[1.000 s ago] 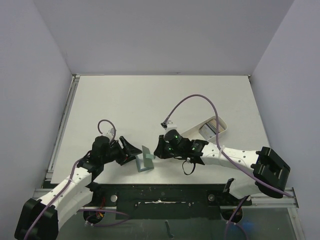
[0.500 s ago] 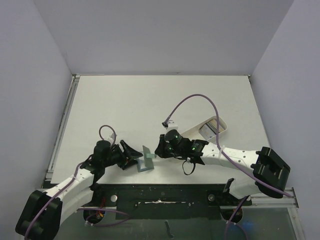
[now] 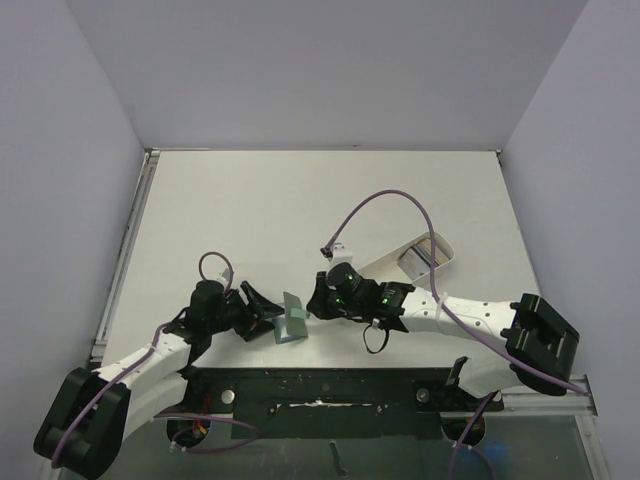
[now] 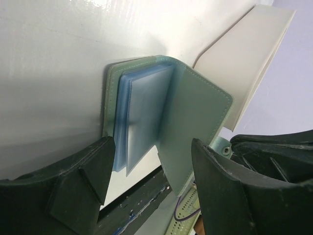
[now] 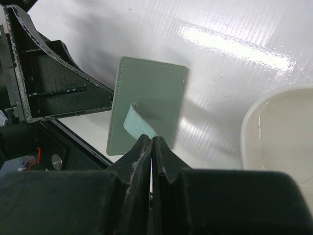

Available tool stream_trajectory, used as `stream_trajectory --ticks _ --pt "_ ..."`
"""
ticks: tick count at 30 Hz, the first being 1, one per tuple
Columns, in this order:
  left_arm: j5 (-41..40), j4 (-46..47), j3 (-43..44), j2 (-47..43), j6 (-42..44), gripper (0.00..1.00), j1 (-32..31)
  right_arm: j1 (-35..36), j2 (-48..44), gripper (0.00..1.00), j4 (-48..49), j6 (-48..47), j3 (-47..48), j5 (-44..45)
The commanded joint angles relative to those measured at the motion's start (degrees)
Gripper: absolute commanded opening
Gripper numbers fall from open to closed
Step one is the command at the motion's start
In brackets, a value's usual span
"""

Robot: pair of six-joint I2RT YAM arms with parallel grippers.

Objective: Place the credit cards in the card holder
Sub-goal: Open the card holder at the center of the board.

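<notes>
since the earlier frame the left arm (image 3: pixel 150 355) has sunk toward its base, while the card holder (image 3: pixel 293 318) stays at the near edge of the table (image 3: pixel 300 200), between both grippers. the left gripper (image 4: pixel 151 169) stands partly open around it, probably to steady it. the right gripper (image 5: pixel 150 141) is pinched closed on its strap (image 5: pixel 138 121), probably to hold the grey-green cover open and expose the pale blue sleeves. the credit cards (image 3: pixel 415 264) lie in the white tray (image 3: pixel 447 250), well apart.

The card holder (image 4: pixel 195 117) has a matt, grey-green, leather-like skin with stitched edges. Its inner sleeves (image 4: pixel 142 112) are smooth translucent blue plastic. The white worktop (image 5: pixel 234 44) is glossy and finely ribbed, the tray (image 5: pixel 279 132) smooth cream plastic.
</notes>
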Motion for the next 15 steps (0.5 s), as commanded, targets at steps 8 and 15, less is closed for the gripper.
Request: stream_trajectory --ticks 8,15 --pt "-0.11 8.13 -0.01 0.42 -2.34 0.54 0.00 1.36 1.01 0.00 3.36 0.21 1.76 1.58" --pt "-0.51 10.29 -0.13 2.18 -2.93 0.53 -0.72 1.42 0.79 0.00 3.17 0.46 1.59 2.08"
